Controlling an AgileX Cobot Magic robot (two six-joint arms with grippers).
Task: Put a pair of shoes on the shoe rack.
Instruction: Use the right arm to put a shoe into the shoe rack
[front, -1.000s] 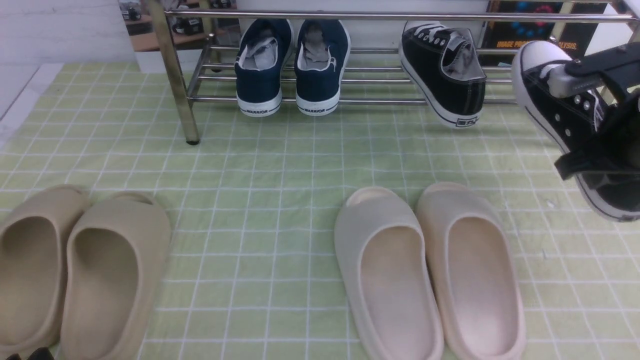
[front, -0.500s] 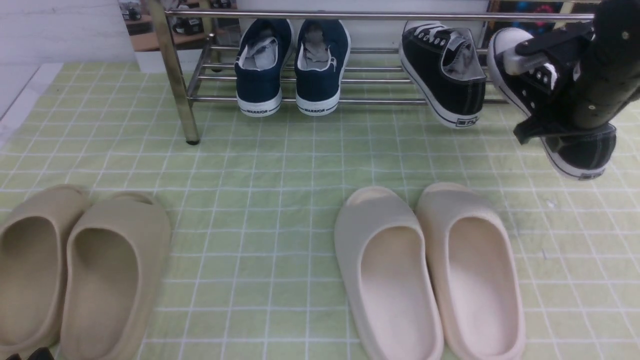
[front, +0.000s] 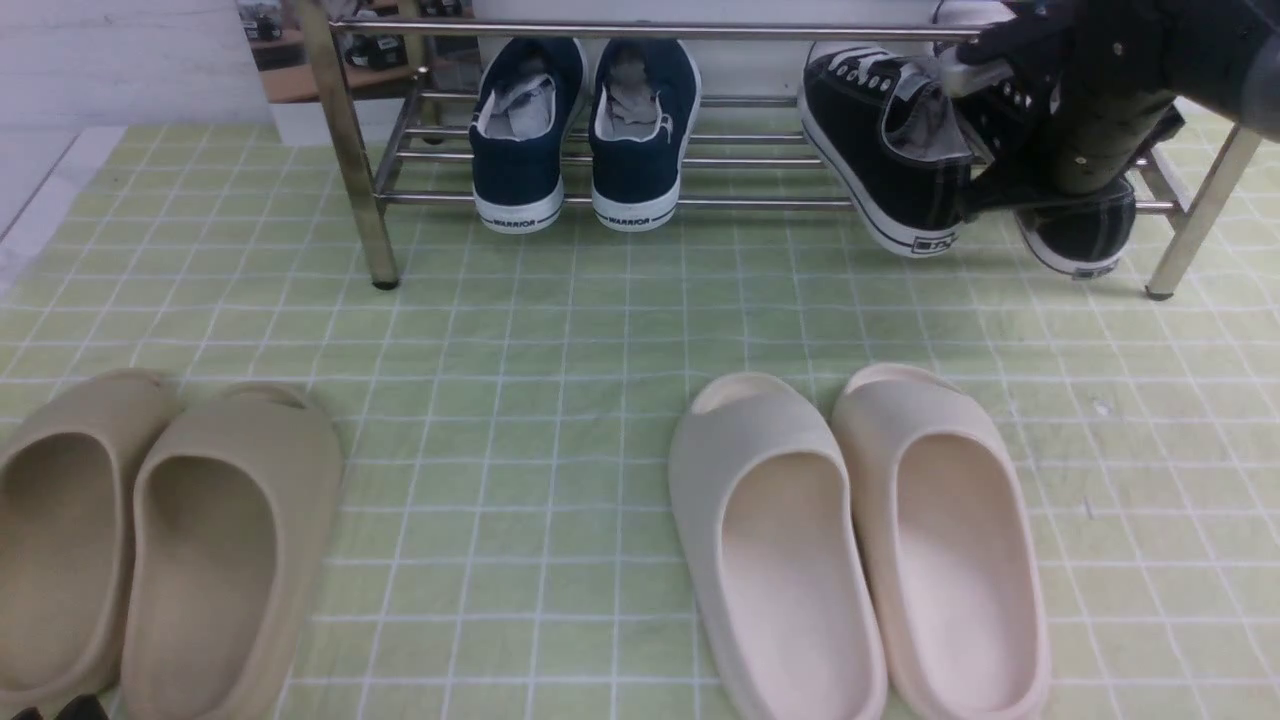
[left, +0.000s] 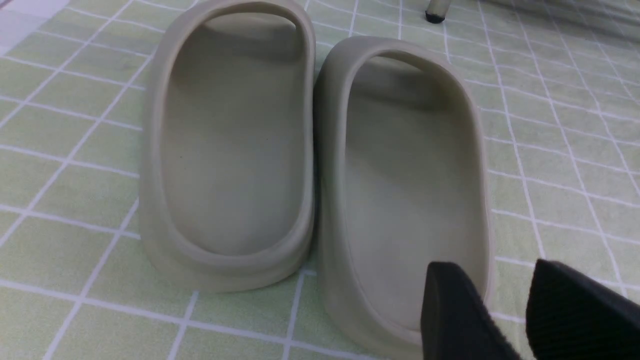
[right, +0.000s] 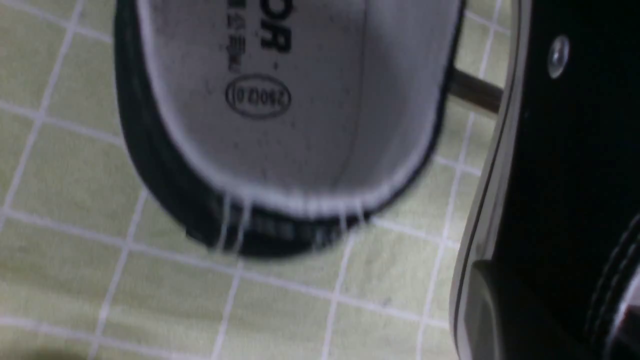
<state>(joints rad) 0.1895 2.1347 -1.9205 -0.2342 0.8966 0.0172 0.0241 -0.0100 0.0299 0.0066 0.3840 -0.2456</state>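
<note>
The steel shoe rack (front: 700, 203) stands at the far edge of the green checked cloth. One black sneaker (front: 885, 150) of the pair of shoes rests on its bars, heel hanging over the front; its grey insole (right: 280, 100) fills the right wrist view. My right gripper (front: 1020, 120) is shut on the side wall of the second black sneaker (front: 1080, 235), holding it tilted over the rack's right end, just beside the first. That held sneaker (right: 575, 150) hides little of the right gripper (right: 560, 320). My left gripper (left: 505, 305) hangs open over the heel of a tan slide (left: 410, 190).
Two navy WARRIOR sneakers (front: 585, 130) occupy the rack's left half. A tan pair of slides (front: 150, 540) lies near left, a cream pair (front: 860, 540) near centre-right. The rack's right leg (front: 1190, 230) stands close to the held sneaker. A rack bar (right: 475, 92) shows between the two black sneakers.
My right arm has carried the black sneaker leftward from the right edge to the rack, beside the first black sneaker. The left gripper and the slides have stayed put.
</note>
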